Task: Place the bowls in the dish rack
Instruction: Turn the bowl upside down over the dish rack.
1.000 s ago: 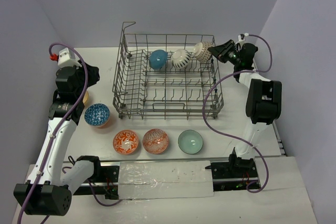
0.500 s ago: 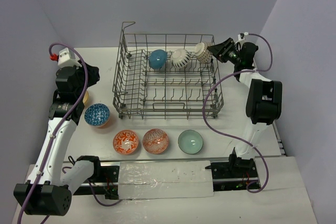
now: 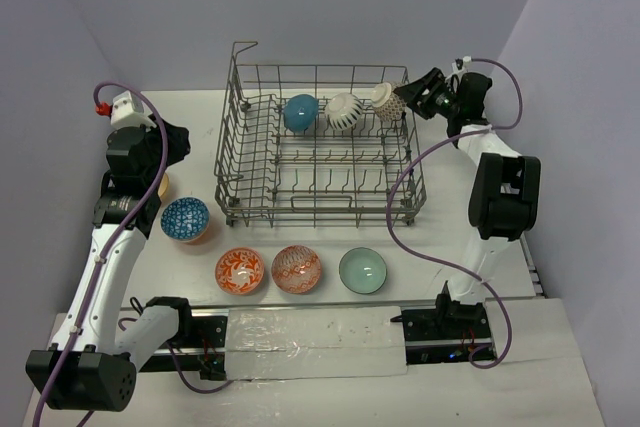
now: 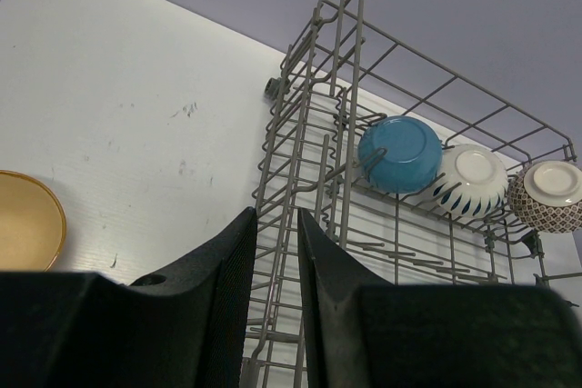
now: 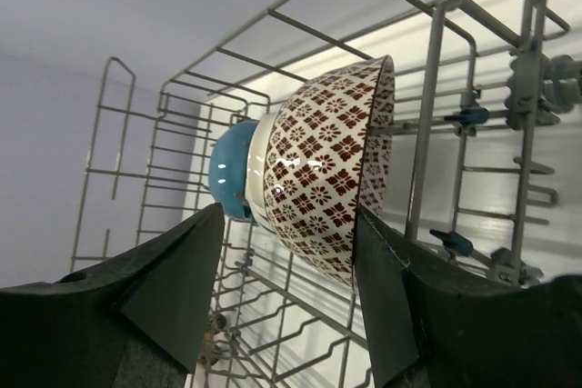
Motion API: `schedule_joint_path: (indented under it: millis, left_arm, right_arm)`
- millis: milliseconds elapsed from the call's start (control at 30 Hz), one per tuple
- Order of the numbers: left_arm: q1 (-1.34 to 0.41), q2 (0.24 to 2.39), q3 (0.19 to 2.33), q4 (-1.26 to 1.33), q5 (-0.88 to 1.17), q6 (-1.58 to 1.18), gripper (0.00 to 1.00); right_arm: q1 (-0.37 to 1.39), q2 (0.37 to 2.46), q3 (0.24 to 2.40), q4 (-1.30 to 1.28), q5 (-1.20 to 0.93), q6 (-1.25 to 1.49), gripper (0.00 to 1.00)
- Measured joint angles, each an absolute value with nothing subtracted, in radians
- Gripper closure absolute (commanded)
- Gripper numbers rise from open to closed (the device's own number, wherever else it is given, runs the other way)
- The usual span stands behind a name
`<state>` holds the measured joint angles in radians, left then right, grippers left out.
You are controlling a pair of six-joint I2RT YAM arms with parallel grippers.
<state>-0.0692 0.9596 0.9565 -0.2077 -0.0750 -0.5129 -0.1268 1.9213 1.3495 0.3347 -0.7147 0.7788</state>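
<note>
So the dish rack [image 3: 232,137] has three bowls in it right now, all standing on edge in a row along the back. From left to right they are a teal-blue bowl [image 3: 300,112], a white striped bowl [image 3: 345,112] and a brown-patterned bowl [image 5: 327,179] at the right end, packed close together.

The right gripper [image 5: 286,215] is at the rack's back right corner, straddling that patterned bowl. Its fingers [image 5: 173,279] are spread wide, and there's a visible gap on one side, so it isn't clamped on the bowl.

The other bowls sit on the table [image 3: 310,235]. In front of the rack are two orange-red patterned bowls [image 3: 240,270] [image 3: 296,268] side by side, with a pale green bowl [image 3: 362,270] to their right. A blue-white patterned bowl [image 3: 186,218] is off the rack's front left corner, and a tan bowl [image 4: 27,220] is half hidden under the left arm.

The left gripper [image 4: 275,220] hangs over the table left of the rack. Its fingers are only narrowly apart and there's nothing between them.
</note>
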Motion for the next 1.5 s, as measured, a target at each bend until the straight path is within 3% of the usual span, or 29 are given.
schedule_joint_path:
  millis: [1500]
  left_arm:
    - [-0.07,0.968,0.957,-0.215,-0.075,-0.513,0.69]
  right_arm:
    - [-0.109,1.902,1.584,-0.225,-0.614,0.546,0.34]
